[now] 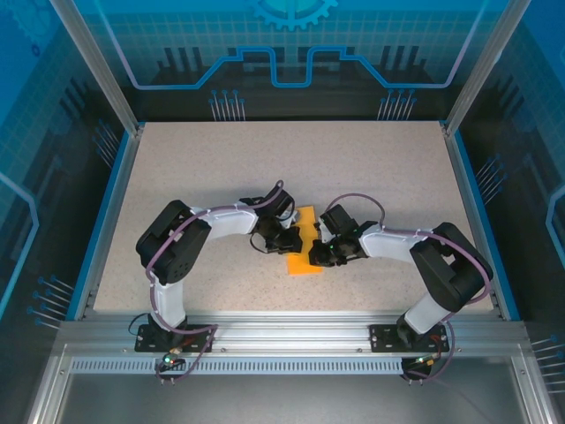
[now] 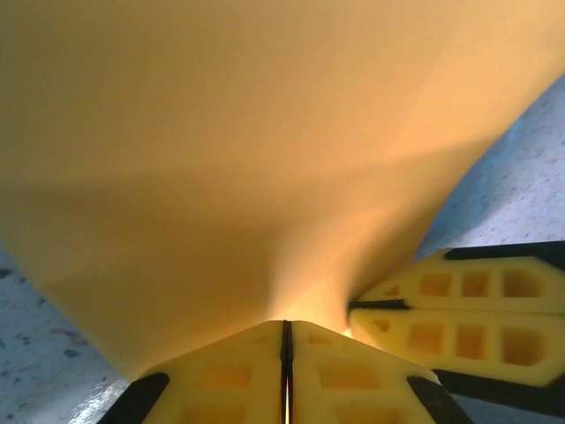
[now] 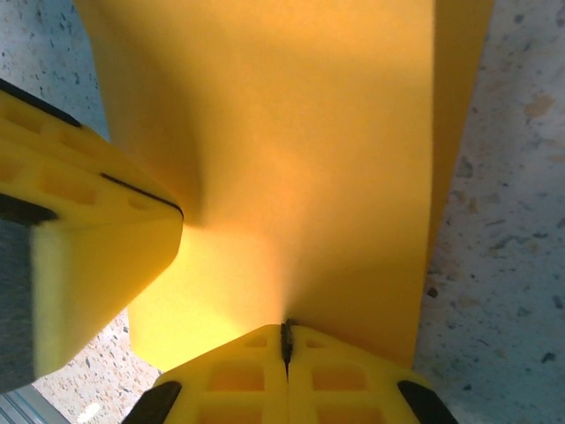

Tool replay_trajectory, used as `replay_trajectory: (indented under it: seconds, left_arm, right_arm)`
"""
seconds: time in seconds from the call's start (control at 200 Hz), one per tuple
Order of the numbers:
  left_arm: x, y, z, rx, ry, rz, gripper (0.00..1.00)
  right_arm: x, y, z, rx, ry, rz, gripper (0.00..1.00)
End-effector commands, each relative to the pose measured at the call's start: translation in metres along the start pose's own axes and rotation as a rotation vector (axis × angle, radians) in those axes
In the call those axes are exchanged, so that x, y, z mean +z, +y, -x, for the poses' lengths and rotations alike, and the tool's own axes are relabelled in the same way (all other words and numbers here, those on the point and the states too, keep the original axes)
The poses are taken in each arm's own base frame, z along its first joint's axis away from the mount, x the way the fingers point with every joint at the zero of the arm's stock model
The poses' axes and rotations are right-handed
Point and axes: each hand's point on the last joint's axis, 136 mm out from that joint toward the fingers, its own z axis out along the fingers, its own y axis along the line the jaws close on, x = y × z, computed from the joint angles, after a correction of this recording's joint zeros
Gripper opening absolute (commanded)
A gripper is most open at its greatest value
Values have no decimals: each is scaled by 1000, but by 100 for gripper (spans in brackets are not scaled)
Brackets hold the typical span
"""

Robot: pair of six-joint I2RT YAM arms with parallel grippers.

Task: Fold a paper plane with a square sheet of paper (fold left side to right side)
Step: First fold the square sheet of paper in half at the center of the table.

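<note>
Midway across the table (image 1: 353,168), one orange square sheet of paper (image 1: 305,262) is under two grippers, left gripper (image 2: 286,325) and right gripper (image 3: 286,327), the left slightly open, the right closed tight.

**Cell backdrop: blue enclosure, speckled top**

Tabletop (image 1: 371,168) is beige speckled laminate, with blue trim (image 1: 110,208) along its sides. Back panel (image 1: 291,44) is translucent blue with printed circuit-and-gear graphics; side panels (image 1: 35,177) match. Silver aluminium posts (image 1: 93,62) at the back corners, slotted aluminium rail (image 1: 291,331) across the near edge. Light even, shadows soft.
</note>
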Motion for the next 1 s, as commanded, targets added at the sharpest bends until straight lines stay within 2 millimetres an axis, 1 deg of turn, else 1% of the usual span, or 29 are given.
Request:
replay_trajectory:
  seconds: [0.0, 0.245, 0.485, 0.605, 0.785, 0.995]
  left_arm:
    - [-5, -4, 13, 29, -17, 7, 11]
    - [-4, 3, 32, 45, -52, -8, 8]
    - [1, 14, 40, 35, -65, -10, 7]
    - [4, 24, 44, 18, -82, -7, 5]
    - [2, 36, 53, -6, -120, 6, 5]
    - [4, 50, 57, -45, -136, 29, 5]
  right_arm:
    - [11, -36, -35, 43, 119, -151, 5]
    - [12, -41, -36, 45, 123, -171, 5]
    - [11, -44, -37, 42, 129, -188, 4]
    - [11, -46, -38, 36, 138, -203, 4]
    - [11, -53, -42, 28, 160, -235, 4]
    - [14, -54, -44, 26, 176, -233, 4]
